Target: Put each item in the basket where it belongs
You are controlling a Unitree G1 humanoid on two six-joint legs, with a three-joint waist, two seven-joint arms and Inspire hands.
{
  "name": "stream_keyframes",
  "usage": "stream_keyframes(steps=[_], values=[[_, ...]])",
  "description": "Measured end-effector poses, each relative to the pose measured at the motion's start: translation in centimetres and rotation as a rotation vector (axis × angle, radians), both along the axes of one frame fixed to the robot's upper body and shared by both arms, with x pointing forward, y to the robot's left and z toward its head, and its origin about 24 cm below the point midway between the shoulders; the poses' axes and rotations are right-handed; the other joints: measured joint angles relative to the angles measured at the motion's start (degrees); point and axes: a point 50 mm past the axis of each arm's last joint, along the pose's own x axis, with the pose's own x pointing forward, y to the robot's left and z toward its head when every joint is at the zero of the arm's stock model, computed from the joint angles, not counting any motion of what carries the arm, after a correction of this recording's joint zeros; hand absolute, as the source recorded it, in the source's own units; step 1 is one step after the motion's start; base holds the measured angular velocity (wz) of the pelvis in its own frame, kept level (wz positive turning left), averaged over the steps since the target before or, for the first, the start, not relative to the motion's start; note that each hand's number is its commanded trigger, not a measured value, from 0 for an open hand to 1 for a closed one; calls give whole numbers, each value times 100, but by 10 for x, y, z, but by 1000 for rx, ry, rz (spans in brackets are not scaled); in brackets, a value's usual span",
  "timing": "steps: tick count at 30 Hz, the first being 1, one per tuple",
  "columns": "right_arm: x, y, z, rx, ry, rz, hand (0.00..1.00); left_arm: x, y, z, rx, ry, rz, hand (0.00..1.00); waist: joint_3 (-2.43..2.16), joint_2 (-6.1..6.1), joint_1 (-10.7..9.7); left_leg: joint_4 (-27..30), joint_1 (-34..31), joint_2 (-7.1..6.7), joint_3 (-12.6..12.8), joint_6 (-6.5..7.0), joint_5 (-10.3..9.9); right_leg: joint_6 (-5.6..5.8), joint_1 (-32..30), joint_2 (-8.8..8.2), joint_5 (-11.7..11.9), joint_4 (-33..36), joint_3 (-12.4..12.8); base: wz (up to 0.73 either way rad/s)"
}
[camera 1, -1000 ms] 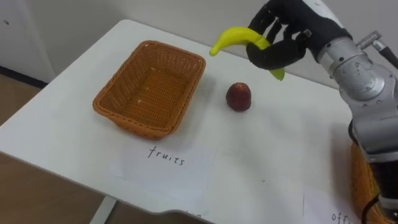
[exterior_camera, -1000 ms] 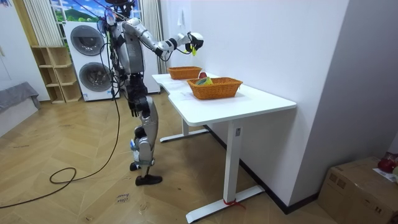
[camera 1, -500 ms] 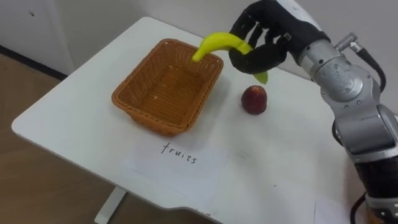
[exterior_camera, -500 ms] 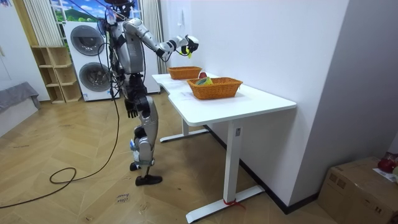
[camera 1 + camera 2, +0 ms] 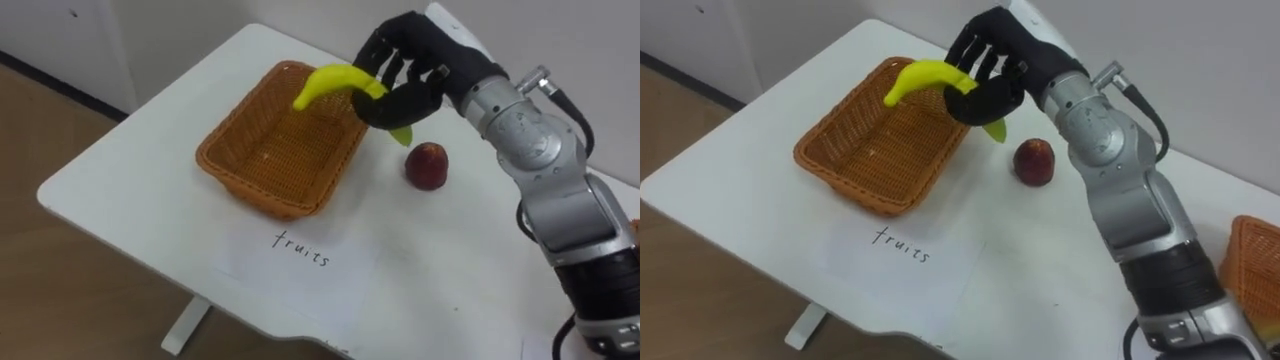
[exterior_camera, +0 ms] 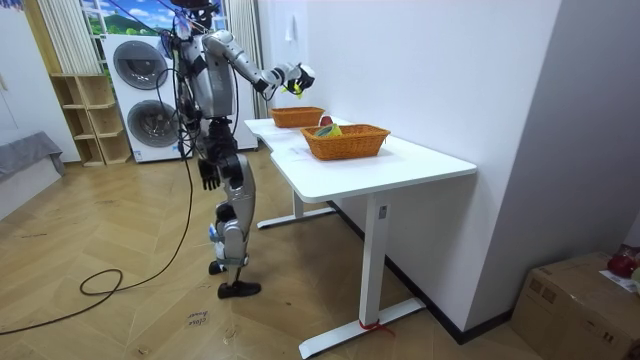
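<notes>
My right hand [image 5: 405,72] is shut on a yellow banana [image 5: 328,82] and holds it in the air over the far right corner of the brown wicker basket [image 5: 232,176]. Nothing lies inside that basket, and a paper sheet with the handwritten word "fruits" [image 5: 300,249] lies in front of it. To the basket's right, a red apple [image 5: 427,166] rests on the white table [image 5: 130,170]. In the room view I stand at the table's end with my right hand [image 6: 290,76] stretched out, while my left hand [image 6: 209,177] hangs by my hip.
A second wicker basket [image 5: 1256,262] shows at the right edge of the table; in the room view this basket [image 6: 345,141] holds several items. The table's front edge [image 5: 200,290] runs close below the label. Washing machines [image 6: 140,90] stand behind me.
My right hand has carried the banana leftward, from above the apple to over the basket's far right corner. The eye view has shifted as well.
</notes>
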Motion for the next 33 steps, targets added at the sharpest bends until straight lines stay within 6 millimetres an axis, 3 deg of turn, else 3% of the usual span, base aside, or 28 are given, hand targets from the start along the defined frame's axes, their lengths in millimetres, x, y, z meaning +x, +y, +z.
stream_keyframes(steps=[3,11,19,27,33], values=[[1,4,-3,-12,13,14,100,-1,1,0,3,3,1,0,33,-40,70,-7,-14,0,-24,0,0,0,1,4,0,0,-87,5],[2,2,-8,-33,27,-3,100,0,1,0,5,12,-18,0,21,-72,280,23,-107,-21,-146,0,6,0,-45,25,0,3,-160,7],[7,14,-20,-86,77,34,100,-3,1,-1,3,24,-15,0,3,-103,293,79,-92,-75,-259,4,9,52,16,-45,-50,-9,-151,8],[6,20,-21,-105,80,55,100,-4,2,-1,8,32,-13,0,12,-130,306,75,-127,-100,-292,15,15,51,30,-33,-51,1,-189,2],[6,23,-25,-117,91,67,100,-2,3,0,12,30,-28,0,25,-166,440,3,-94,-99,-281,19,21,50,40,-18,-50,-6,-135,-2]])
